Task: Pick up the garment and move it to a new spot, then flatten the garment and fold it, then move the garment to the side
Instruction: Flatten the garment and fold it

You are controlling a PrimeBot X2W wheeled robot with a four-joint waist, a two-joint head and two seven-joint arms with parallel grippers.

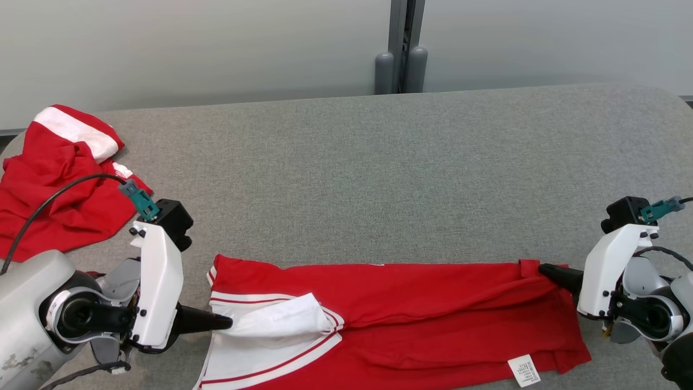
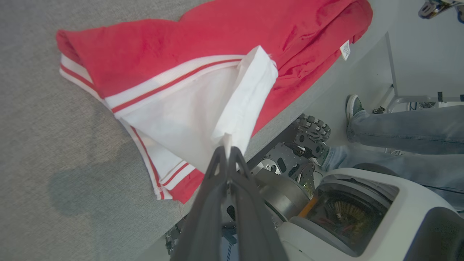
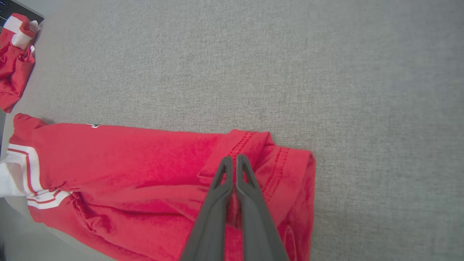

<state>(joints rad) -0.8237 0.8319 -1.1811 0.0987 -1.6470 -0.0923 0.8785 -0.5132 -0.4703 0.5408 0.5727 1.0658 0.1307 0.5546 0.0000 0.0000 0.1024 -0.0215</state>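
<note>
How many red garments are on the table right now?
2. The stretched garment lies along the table's near edge, pinched between the left gripper and right gripper. The crumpled garment sits at the far left. None looks hidden.

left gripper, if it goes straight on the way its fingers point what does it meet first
The left gripper is shut on the white flap of the red-and-white cloth garment, so it would push into that flap first, then probably the garment's red body; depth beyond is unclear.
</note>
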